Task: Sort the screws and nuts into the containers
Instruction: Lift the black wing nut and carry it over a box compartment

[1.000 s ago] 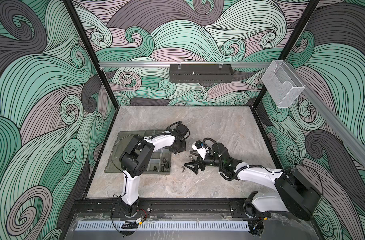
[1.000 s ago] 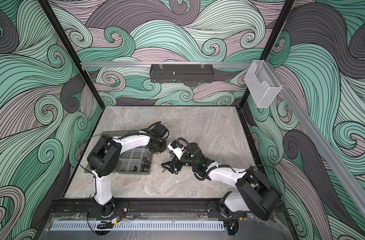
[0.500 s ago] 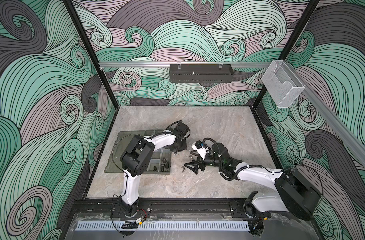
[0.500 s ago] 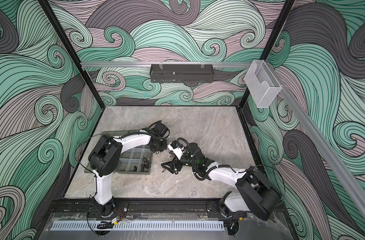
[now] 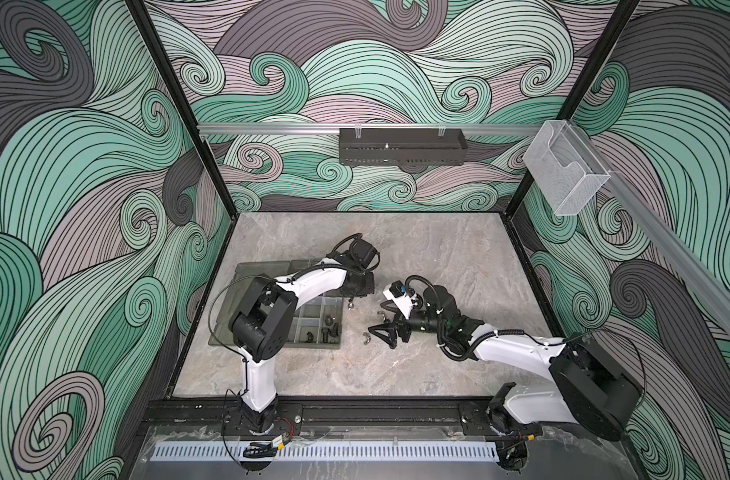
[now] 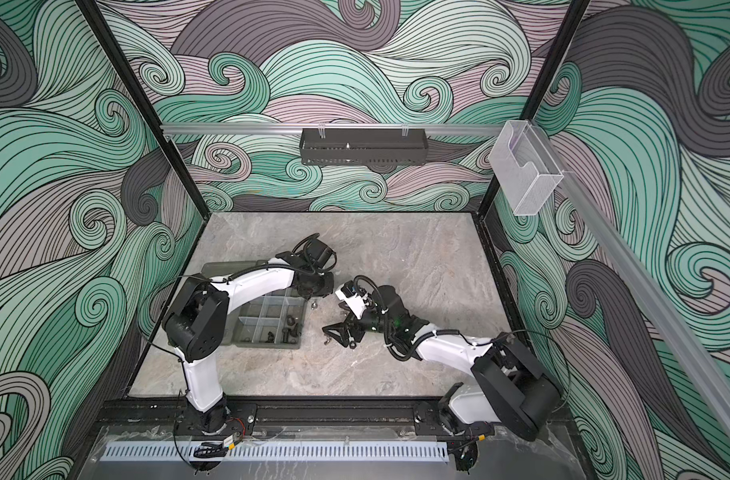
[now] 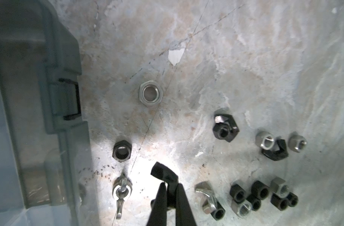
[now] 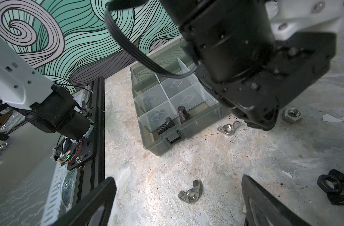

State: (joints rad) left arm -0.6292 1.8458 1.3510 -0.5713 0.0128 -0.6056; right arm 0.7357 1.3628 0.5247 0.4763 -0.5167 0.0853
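two claws, log both. your left gripper (image 7: pixel 170 185) is pinched together on a small black piece (image 7: pixel 163 172); nut or screw, you can't tell from this angle. in both top views it sits at the 3 o'clock edge of the organizer box (image 5: pixel 317 345), tips hidden under its own wrist. your right gripper (image 8: pixel 178 181) stands wide apart and holds nothing. it is low over the marble table (image 5: pixel 438 257), with a silver wing nut (image 8: pixel 189 192) lying between its fingers (image 8: pixel 106 193), clear of both.

the box lies at 9 o'clock from table centre, its lid (image 5: pixel 263 270) open flat on the 10 o'clock side. two black screws (image 8: pixel 164 126) show in the compartments along the latch wall: one lying down, the other standing thread up. the top views show a few more dark bits in there, too small to name.

loose nuts (image 7: pixel 263 195) spread over the table from centre toward 5 o'clock, between the two grippers. near the left gripper you get a silver hex nut (image 7: pixel 150 94), a black hex nut (image 7: pixel 121 151) and a second wing nut (image 7: pixel 122 188) just beside the box wall, all apart from each other. farther from the box lie a black flanged nut (image 7: pixel 225 128) and two tight clumps of black and silver nuts, touching or stacked.
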